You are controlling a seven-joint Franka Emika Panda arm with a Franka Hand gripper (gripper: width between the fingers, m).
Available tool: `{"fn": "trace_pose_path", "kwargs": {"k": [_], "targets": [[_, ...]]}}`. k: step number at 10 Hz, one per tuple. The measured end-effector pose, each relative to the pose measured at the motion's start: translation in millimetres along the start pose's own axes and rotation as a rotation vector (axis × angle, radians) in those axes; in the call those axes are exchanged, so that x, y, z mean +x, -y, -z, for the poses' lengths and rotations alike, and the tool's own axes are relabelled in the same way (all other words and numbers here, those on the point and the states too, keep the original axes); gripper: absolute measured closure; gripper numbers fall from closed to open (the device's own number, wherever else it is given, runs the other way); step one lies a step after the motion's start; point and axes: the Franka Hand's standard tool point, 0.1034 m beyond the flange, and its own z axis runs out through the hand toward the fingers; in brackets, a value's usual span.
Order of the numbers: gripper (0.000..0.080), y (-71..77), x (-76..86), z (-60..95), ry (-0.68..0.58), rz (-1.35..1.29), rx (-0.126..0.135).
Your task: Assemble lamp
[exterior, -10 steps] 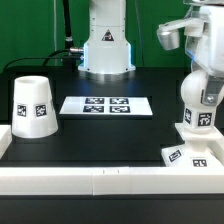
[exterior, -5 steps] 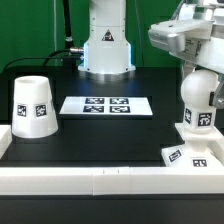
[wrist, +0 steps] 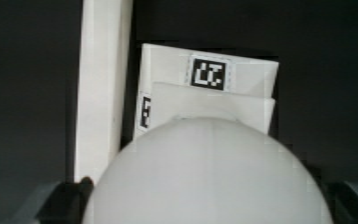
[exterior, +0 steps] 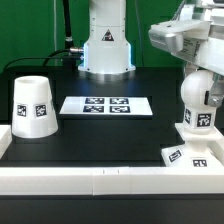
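The white ball-shaped bulb [exterior: 197, 98] stands upright on the small square sloped base [exterior: 189, 148] at the exterior view's right, by the front rail. My gripper [exterior: 198, 70] is over the bulb's top, its dark fingers [wrist: 66, 203] pressed on either side of the ball, shut on it. In the wrist view the bulb [wrist: 202, 175] fills the space between the fingers, with the tagged base [wrist: 208, 80] below it. The tapered shade [exterior: 33, 105] stands mouth down at the exterior view's left, apart from the gripper.
The marker board [exterior: 107, 105] lies flat in the middle of the black table. A white rail [exterior: 100, 180] runs along the front edge and shows in the wrist view [wrist: 101, 80]. The robot's base [exterior: 106, 45] stands at the back.
The hand turned and shifted towards the exterior view's left over the bulb between the first two frames. It has since turned a little and closed on the bulb. The bulb, base and shade stay in place.
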Motion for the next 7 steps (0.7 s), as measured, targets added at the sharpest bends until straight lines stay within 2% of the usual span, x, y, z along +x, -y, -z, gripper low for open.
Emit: {"fn": "trace_pose_path", "kwargs": {"k": [3, 7], "targets": [[0.0223, 1.6, 0.1, -0.6, -0.002, -0.338, 0.009], [0.0223, 1.8, 0.1, -1.0, -0.001, -0.585, 0.009]]}}
